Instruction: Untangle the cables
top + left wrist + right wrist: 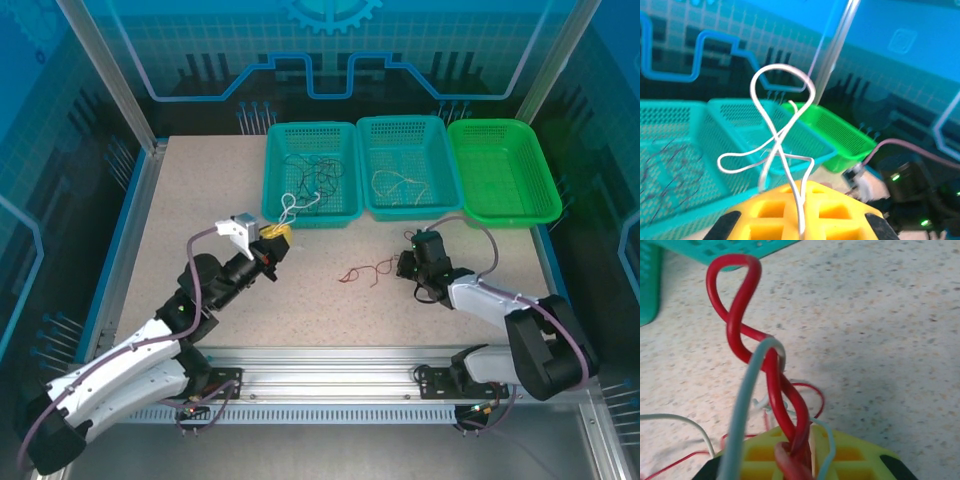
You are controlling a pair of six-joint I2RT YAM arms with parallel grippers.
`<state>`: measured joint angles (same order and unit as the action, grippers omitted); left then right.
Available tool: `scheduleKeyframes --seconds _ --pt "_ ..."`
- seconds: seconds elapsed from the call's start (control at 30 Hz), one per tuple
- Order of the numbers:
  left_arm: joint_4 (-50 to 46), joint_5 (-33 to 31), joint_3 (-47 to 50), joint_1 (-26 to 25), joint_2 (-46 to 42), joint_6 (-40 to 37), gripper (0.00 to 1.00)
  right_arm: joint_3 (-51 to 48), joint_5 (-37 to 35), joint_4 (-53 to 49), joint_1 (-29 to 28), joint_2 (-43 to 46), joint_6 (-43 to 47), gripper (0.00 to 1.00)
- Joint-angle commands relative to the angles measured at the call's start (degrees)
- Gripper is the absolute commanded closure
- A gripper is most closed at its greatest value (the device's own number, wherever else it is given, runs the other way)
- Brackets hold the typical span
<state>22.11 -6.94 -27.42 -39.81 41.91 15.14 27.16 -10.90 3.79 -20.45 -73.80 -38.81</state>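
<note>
The cables are partly sorted, as far as I can judge: dark cables (pixel 312 178) lie in the left teal basket (pixel 266 180) and a cream cable (pixel 400 183) in the middle teal basket (pixel 410 213); the green basket (pixel 505 215) is empty. A white cable (pixel 776 141), looped and crossed over itself, stands up from the left gripper (pixel 800 210), whose jaws are pressed together on it, raised just in front of the left teal basket. The red cable (pixel 775 390), twisted on itself with a pale cable (pixel 747 390) threaded through the twist, rises from the right gripper (pixel 795 455), clamped on it low over the table (pixel 890 340), its other end trailing between the arms. Left to do, I judge: part red from pale and bin the white.
</note>
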Motion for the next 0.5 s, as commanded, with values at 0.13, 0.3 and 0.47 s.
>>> scheduleKeyframes --seconds 0.13,0.3,0.47 --pt "-2.1 -0.1 2.0 0.4 0.2 2.6 1.0 3.5 8.0 -4.2 0.3 9.4 2.2 0.37" --pt "2.2 4.4 -1.1 0.5 4.6 1.0 1.0 5.6 6.8 -10.8 0.5 19.7 2.5 0.18" --pt "6.9 7.7 -8.7 0.4 15.8 -1.6 1.0 9.2 9.9 -15.8 0.5 25.7 2.9 0.01"
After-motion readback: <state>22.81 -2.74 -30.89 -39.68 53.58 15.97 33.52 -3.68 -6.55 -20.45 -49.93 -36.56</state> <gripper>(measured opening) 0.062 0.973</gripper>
